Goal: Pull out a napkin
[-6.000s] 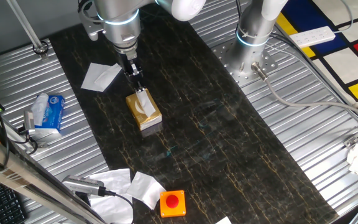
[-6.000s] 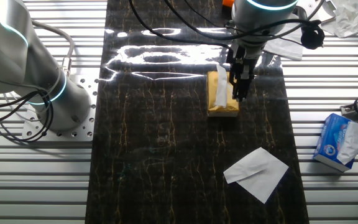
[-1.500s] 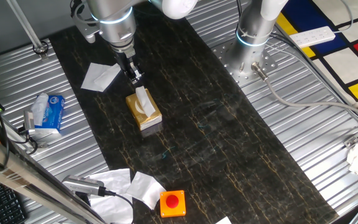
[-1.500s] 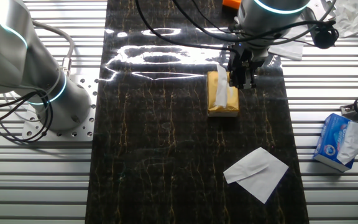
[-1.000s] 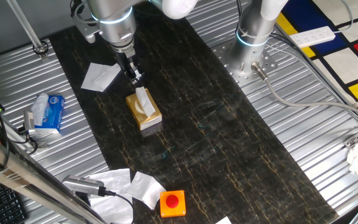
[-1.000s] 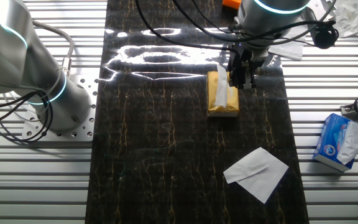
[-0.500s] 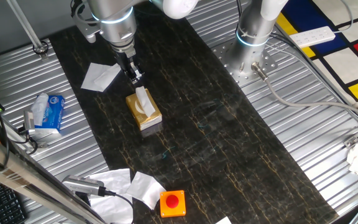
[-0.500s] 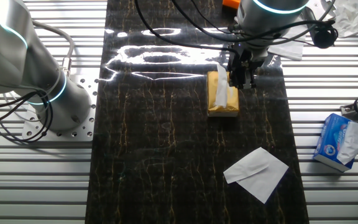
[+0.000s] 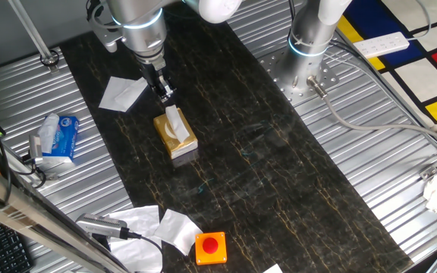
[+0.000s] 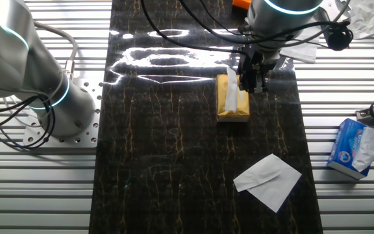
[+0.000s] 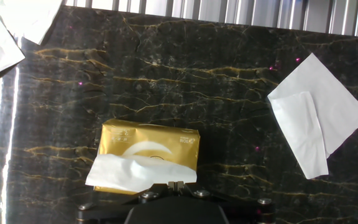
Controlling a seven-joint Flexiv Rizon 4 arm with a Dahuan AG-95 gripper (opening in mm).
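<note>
The tan-gold tissue box (image 9: 177, 136) lies on the dark marble mat; it also shows in the other fixed view (image 10: 233, 107) and the hand view (image 11: 149, 144). The napkin (image 9: 174, 118) is a white creased tuft sticking out of its slot, seen as a strip along the box (image 10: 230, 91) and as a limp flap over the box's near edge (image 11: 138, 172). My gripper (image 9: 165, 92) hangs just above the box's far end, beside the tuft (image 10: 252, 83). In the hand view its fingertips (image 11: 176, 185) are pressed together with nothing seen between them.
A loose white sheet (image 9: 123, 92) lies on the mat near the box (image 10: 268, 181) (image 11: 316, 121). A blue-and-white tissue packet (image 9: 58, 136) lies off the mat. More white sheets (image 9: 167, 226) and an orange button box (image 9: 210, 247) sit at the near end. The second arm's base (image 9: 307, 45) stands beside the mat.
Since six seconds ago my gripper has risen off the napkin tuft and shifted slightly toward the box's far end; the napkin stayed in the box. Nothing moved over the last second.
</note>
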